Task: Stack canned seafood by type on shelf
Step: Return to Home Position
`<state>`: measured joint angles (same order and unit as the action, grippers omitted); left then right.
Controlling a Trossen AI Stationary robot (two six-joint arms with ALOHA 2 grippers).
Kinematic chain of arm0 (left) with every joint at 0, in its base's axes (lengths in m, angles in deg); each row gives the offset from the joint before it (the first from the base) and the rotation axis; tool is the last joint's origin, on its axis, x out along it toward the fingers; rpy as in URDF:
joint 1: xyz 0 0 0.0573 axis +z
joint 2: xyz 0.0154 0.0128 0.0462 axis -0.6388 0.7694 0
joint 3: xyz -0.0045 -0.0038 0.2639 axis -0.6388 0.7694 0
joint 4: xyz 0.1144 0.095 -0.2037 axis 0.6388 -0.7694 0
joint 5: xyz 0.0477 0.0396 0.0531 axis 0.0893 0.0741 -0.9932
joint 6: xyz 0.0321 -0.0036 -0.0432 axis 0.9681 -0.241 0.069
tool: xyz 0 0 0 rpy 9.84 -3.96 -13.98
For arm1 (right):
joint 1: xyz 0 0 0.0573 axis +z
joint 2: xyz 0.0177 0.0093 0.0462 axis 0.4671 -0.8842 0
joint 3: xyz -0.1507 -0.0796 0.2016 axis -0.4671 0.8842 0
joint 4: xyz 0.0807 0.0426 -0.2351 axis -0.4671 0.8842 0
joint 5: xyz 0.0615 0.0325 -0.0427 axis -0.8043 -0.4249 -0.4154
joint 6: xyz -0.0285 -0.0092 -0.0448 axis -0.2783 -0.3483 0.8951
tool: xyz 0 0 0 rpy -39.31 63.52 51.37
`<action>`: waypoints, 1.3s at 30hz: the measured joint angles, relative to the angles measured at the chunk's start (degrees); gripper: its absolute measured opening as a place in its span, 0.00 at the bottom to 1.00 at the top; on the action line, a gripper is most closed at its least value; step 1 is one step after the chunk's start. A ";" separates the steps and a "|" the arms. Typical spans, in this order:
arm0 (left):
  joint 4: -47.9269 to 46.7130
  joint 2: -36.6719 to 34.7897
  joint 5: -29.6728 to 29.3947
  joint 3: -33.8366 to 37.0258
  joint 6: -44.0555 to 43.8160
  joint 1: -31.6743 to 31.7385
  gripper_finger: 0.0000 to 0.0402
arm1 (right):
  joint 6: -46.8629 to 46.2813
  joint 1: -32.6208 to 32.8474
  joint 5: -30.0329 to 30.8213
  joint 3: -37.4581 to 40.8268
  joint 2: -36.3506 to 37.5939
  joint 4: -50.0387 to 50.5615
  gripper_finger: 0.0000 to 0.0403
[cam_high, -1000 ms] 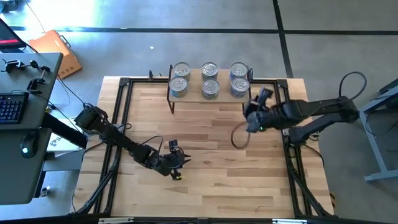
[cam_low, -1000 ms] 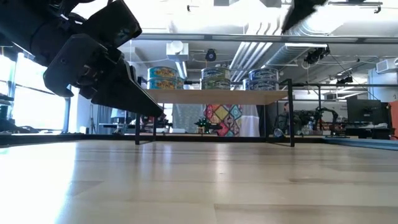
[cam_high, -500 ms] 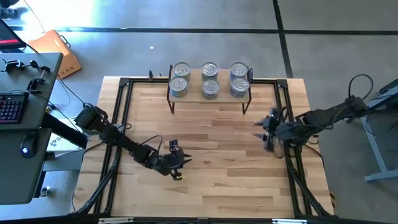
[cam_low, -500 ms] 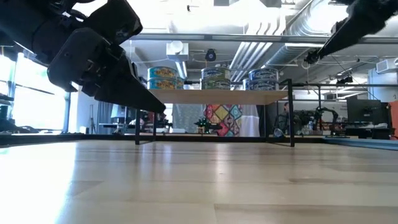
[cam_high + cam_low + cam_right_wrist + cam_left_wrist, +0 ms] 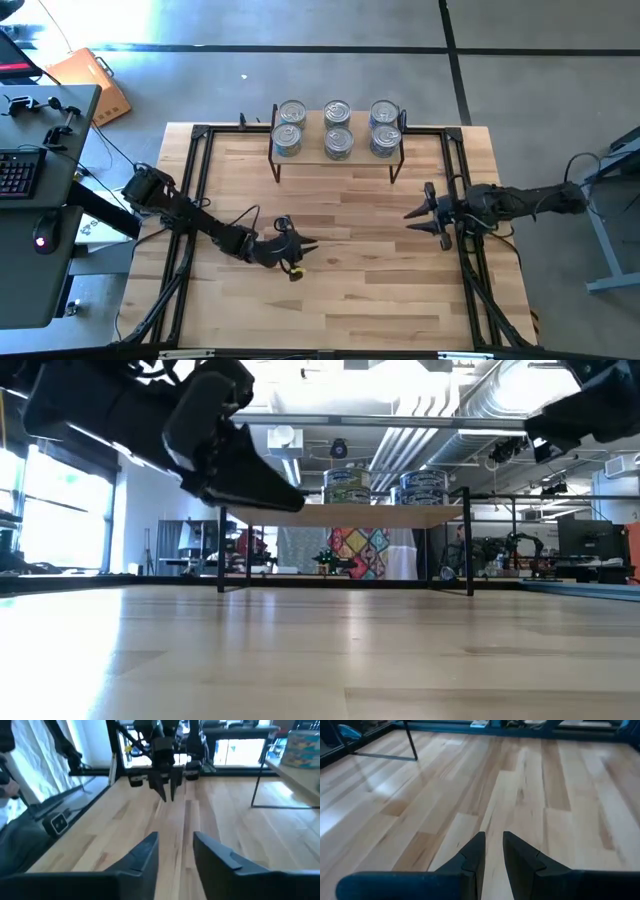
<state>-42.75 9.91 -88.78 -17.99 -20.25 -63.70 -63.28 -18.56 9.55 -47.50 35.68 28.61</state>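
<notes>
Canned seafood [image 5: 338,140] stands sorted on the shelf [image 5: 313,128] at the far middle of the desk [image 5: 350,300], set in three columns so that each type keeps its own pile. The level view shows short round tins two high with bluish-green labels, the leftmost pile hidden behind an arm. From above, silver lids catch the light against the shelf's pale wooden top, which sits on thin black metal legs. Every tin in view is on the shelf, so the sorting looks complete. The left arm [image 5: 190,215] reaches in from the near left, its jaws hovering low over the middle of the desk, parted by a narrow gap and holding nothing. The right arm [image 5: 520,200] lies by the right edge, its jaws spread wider, also empty, pointing across smooth light planks towards the left arm. Both hang well apart from the shelf, likely so the piles are not knocked.
</notes>
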 joint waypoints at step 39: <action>6.11 -0.02 2.31 0.00 2.41 1.54 0.14 | 0.04 -9.46 -5.91 14.16 13.80 -13.19 0.00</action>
<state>-36.64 9.89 -86.47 -17.99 -17.84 -62.16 -63.24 -28.01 3.63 -33.34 49.48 15.42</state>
